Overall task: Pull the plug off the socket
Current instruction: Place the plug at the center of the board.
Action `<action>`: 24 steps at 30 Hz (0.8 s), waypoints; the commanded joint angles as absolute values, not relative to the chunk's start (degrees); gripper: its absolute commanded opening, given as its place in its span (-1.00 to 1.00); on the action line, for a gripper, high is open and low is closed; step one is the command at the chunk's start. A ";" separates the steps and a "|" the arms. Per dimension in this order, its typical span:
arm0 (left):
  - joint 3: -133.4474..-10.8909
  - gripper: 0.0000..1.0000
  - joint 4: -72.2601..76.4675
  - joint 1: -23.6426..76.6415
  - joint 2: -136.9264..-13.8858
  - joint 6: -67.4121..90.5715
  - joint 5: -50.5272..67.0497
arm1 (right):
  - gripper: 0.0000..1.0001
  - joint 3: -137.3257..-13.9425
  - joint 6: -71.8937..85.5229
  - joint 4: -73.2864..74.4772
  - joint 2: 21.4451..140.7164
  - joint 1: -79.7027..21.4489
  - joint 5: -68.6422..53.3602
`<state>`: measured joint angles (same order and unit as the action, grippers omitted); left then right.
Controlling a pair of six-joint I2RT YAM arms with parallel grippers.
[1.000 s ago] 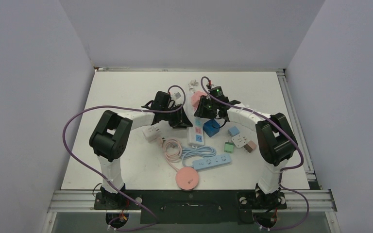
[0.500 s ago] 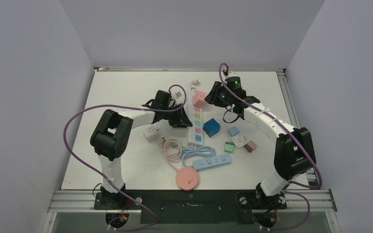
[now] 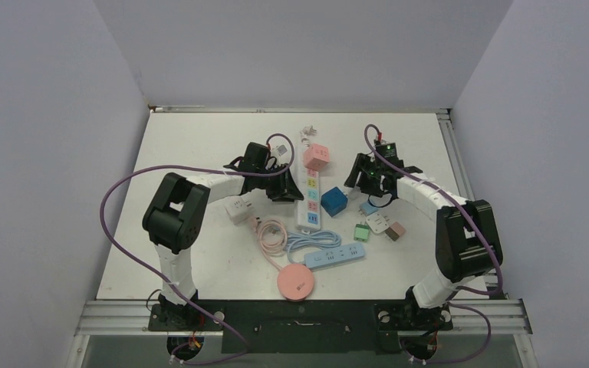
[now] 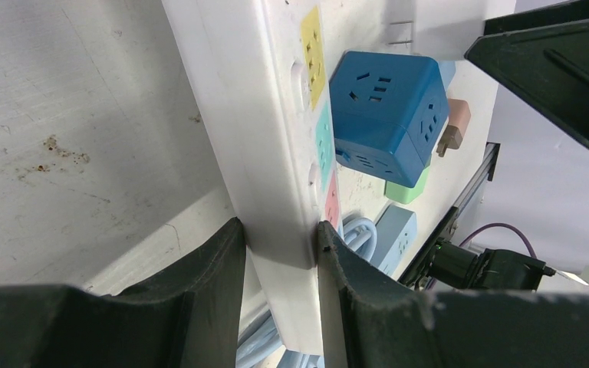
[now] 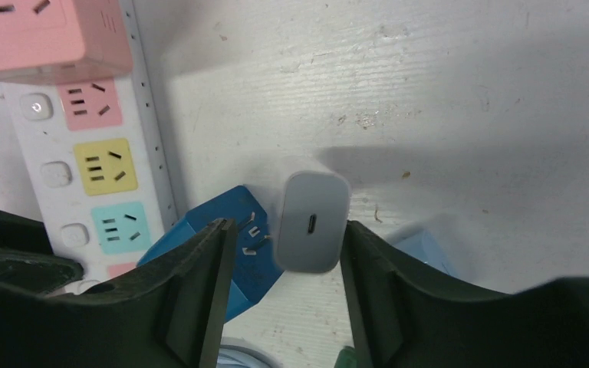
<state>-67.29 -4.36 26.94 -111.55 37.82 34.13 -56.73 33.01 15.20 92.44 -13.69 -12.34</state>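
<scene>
Near edge of table: pink disc, with blue strip just past it and pink cable coiled to the left. Right of those is a small cluster: green adapter, white adapter, brown adapter.

Mid-table: white strip lies lengthwise, near to far. Blue cube is just beside its right edge.

Left gripper is clamped across the white strip, one finger on each long side, both touching.

Right gripper is low over the table, right of the white strip, jaws apart. Plug is grey, port facing the wrist camera. It sits between the fingers, off the white strip, prongs toward the blue cube. There is a clear gap on the left finger side. The right side is close, and I can't tell if it touches. It doesn't look gripped. I can't tell whether it is on the table or above it.

Far end of the white strip: pink cube sits on top of it.
</scene>
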 commanded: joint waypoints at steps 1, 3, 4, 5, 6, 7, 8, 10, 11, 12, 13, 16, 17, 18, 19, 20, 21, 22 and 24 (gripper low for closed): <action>-68.01 -1.00 -6.35 27.11 -109.61 35.02 36.36 | 0.50 -57.99 32.07 13.07 92.32 -14.16 -12.23; -68.02 -1.00 -6.33 27.45 -109.77 35.01 36.52 | 0.81 -59.29 32.07 12.18 93.23 -14.22 -10.96; -67.97 -1.00 -6.45 27.55 -109.77 34.91 36.36 | 0.90 -60.05 32.18 11.56 93.93 -14.24 -10.83; -68.14 -1.00 -6.65 27.64 -109.78 34.82 36.33 | 0.96 -60.88 32.32 10.20 94.60 -14.35 -11.18; -68.32 -1.00 -6.94 27.68 -109.85 34.46 36.30 | 0.99 -61.49 32.34 8.64 95.10 -14.68 -11.69; -68.51 -1.00 -7.27 27.68 -109.86 34.19 36.26 | 1.00 -62.31 32.54 7.29 95.79 -15.13 -12.26; -68.74 -1.00 -7.62 27.76 -109.82 33.93 36.11 | 0.91 -63.04 32.59 5.79 96.37 -15.71 -12.97; -69.13 -1.00 -8.36 27.84 -109.65 33.25 35.80 | 0.87 -64.85 32.73 3.52 97.84 -17.14 -14.22; -69.23 -1.00 -8.61 27.86 -109.49 32.96 35.46 | 0.86 -65.86 32.70 2.33 98.74 -17.80 -15.06; -69.24 -1.00 -8.77 27.94 -109.32 32.76 35.20 | 0.85 -66.64 33.04 1.24 99.66 -18.24 -16.35; -69.23 -1.00 -8.80 28.01 -109.19 32.63 35.12 | 0.84 -67.42 33.84 -0.32 100.72 -18.54 -17.59; -69.38 -1.00 -9.03 28.17 -109.08 32.21 34.93 | 0.80 -69.87 35.43 -4.16 104.14 -19.48 -20.37; -69.49 -1.00 -9.23 28.21 -109.14 32.01 34.86 | 0.80 -70.93 35.43 -4.40 105.18 -20.02 -20.40; -69.59 -1.00 -9.52 28.29 -109.16 31.84 34.65 | 0.80 -72.07 35.36 -4.56 106.15 -20.58 -20.16; -69.67 -1.00 -9.70 28.30 -109.24 31.70 34.55 | 0.80 -73.18 35.37 -4.48 107.22 -20.95 -19.68; -69.77 -1.00 -9.89 28.34 -109.25 31.53 34.50 | 0.80 -74.46 35.41 -4.13 108.19 -21.30 -18.91; -69.95 -1.00 -10.05 28.33 -109.25 31.41 34.41 | 0.80 -76.24 35.64 -3.01 109.45 -21.54 -18.22; -70.03 -1.00 -10.17 28.32 -109.29 31.33 34.31 | 0.80 -77.75 35.75 -1.79 110.77 -21.68 -17.28; -70.28 -1.00 -10.59 28.35 -109.16 30.94 33.98 | 0.80 -80.50 35.82 0.66 113.28 -21.99 -15.56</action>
<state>-68.51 -7.29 27.44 -111.55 35.62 34.41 -74.61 35.03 0.36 110.24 -21.47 -18.09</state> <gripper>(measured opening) 0.306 0.901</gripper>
